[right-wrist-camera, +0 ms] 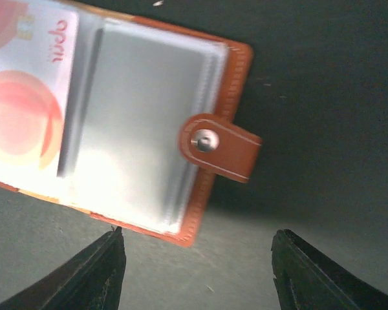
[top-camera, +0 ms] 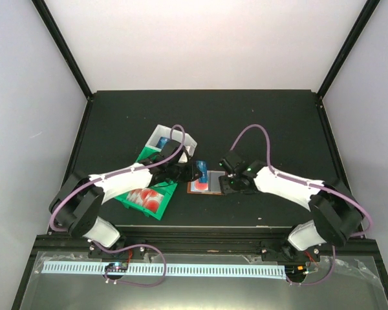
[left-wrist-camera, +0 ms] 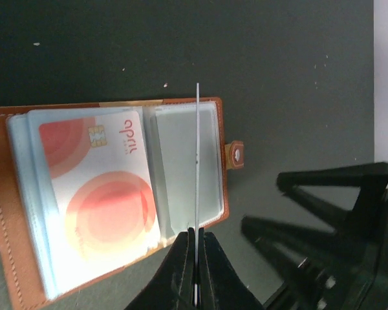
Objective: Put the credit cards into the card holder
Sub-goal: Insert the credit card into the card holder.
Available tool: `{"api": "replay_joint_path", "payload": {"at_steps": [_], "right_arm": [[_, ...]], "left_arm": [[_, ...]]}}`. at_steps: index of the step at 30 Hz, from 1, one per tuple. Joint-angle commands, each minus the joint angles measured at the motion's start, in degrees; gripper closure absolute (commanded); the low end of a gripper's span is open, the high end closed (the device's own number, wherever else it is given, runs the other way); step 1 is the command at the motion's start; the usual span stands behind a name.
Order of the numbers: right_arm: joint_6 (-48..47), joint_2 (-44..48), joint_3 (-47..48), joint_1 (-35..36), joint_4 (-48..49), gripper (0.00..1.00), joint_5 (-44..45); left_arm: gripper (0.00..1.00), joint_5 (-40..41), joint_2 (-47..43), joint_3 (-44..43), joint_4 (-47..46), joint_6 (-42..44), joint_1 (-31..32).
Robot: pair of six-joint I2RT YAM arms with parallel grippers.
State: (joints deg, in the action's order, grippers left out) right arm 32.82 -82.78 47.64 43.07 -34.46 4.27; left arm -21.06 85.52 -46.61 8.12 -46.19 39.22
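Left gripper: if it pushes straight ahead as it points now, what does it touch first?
Probably the empty clear pocket of the card holder, beside the snap tab: the card pinched edge-on in the left gripper leads toward it. The gap between them is unclear.

The red-and-white card (left-wrist-camera: 98, 200) reads roughly "apni".

Green tray (top-camera: 145, 155) left of card holder (top-camera: 204, 185)

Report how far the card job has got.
Done: one red-and-white card sits in the holder's left pocket. In hand: the left fingers pinch a second card edge-on over the empty right pocket. Left: seat it, then move the red cards waiting in the tray.
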Motion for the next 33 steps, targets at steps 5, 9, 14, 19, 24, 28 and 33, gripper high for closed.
{"api": "replay_joint_path", "payload": {"at_steps": [5, 9, 14, 19, 24, 28, 33], "right_arm": [[8.7, -7.5, 3.3, 3.6, 2.1, 0.42, 10.0], [7.8, -9.8, 4.4, 3.6, 3.6, 0.41, 9.9], [7.2, -12.1, 5.6, 3.7, 4.6, 0.38, 8.3], [8.4, -13.4, 5.7, 3.6, 4.3, 0.39, 8.7], [9.8, -15.6, 6.0, 3.6, 3.1, 0.48, 8.3], [10.9, -15.3, 5.2, 3.6, 3.0, 0.52, 8.6], [11.6, -14.7, 4.6, 3.6, 3.2, 0.55, 8.3]], "left_arm": [[0.99, -1.1, 3.6, -0.3, -5.8, -2.3, 0.3], [0.98, -1.5, 6.0, -1.1, -4.1, -0.6, 0.3], [0.98, -2.1, 8.0, -0.3, -5.2, 0.0, 0.3], [0.98, -4.1, 9.5, 0.0, -7.7, 1.0, 0.3], [0.99, -4.4, 10.3, 0.9, -8.7, 1.1, 0.3], [0.98, -3.4, 10.8, 2.0, -9.0, 0.3, 0.2], [0.98, -1.6, 10.3, 3.6, -8.6, -1.9, 0.2]]}}
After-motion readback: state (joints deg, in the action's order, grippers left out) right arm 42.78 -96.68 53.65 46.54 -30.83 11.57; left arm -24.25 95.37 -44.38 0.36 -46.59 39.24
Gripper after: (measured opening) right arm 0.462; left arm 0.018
